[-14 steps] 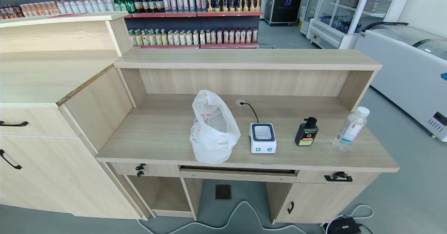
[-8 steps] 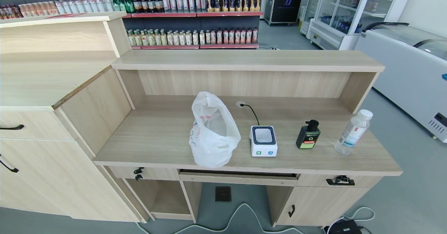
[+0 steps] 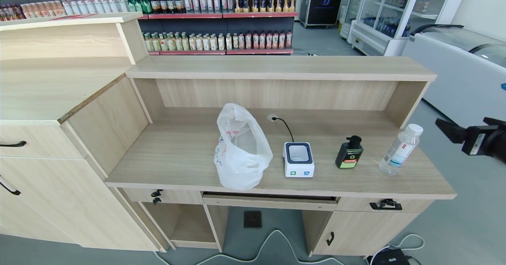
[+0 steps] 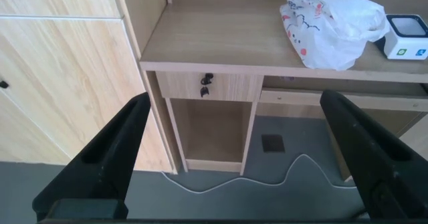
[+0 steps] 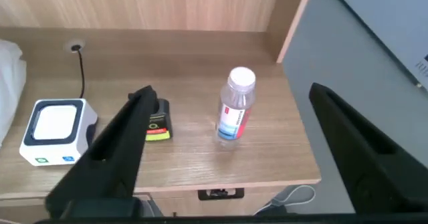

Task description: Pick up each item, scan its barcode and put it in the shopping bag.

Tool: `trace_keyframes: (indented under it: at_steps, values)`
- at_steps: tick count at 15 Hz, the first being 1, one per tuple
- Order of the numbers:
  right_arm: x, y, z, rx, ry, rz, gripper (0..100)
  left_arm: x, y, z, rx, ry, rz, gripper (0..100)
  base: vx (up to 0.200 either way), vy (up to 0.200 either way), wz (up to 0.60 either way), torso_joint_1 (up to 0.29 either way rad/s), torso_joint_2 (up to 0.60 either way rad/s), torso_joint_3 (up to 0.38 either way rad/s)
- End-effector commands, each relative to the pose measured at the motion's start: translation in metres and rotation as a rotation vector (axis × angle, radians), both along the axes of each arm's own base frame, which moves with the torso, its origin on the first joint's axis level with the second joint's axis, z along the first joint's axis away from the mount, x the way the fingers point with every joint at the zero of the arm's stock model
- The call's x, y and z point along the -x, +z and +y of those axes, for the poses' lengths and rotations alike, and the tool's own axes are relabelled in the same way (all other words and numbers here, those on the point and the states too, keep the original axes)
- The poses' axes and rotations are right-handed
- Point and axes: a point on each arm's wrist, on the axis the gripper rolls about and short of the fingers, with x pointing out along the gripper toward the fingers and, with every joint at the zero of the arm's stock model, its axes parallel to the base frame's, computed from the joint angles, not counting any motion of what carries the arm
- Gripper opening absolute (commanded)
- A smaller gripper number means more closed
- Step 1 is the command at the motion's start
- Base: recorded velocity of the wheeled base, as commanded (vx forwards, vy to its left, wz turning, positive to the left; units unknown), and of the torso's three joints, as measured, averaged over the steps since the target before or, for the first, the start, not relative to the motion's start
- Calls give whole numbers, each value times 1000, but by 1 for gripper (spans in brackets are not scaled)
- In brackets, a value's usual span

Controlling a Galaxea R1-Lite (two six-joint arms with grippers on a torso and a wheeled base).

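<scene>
The counter (image 3: pixel 178 154) carries a white bag (image 3: pixel 241 146) left of the scanner (image 3: pixel 299 159). A clear bottle (image 3: pixel 398 150) stands near the right end, and a dark pump bottle (image 3: pixel 349 153) stands between it and the scanner. The left gripper (image 4: pixel 234 97) hangs spread wide before the counter's left front, and the right gripper (image 5: pixel 229 89), jaws also apart and empty, is beyond the right end.
</scene>
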Motion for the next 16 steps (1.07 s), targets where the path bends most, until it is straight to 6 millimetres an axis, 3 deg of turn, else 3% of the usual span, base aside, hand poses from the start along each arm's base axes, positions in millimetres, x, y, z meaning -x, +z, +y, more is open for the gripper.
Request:
trace_keyframes:
  at_steps: [1,7,16]
  values:
    - [-35,-47,-10,-16,72,149,100,0,0,0,0,0,0,100,0,0,0,0,0,0]
    - [-73,-77,-19,118,173,231,100,0,0,0,0,0,0,100,0,0,0,0,0,0]
    - [-118,-104,-27,217,271,241,100,0,0,0,0,0,-1,100,0,0,0,0,0,0]
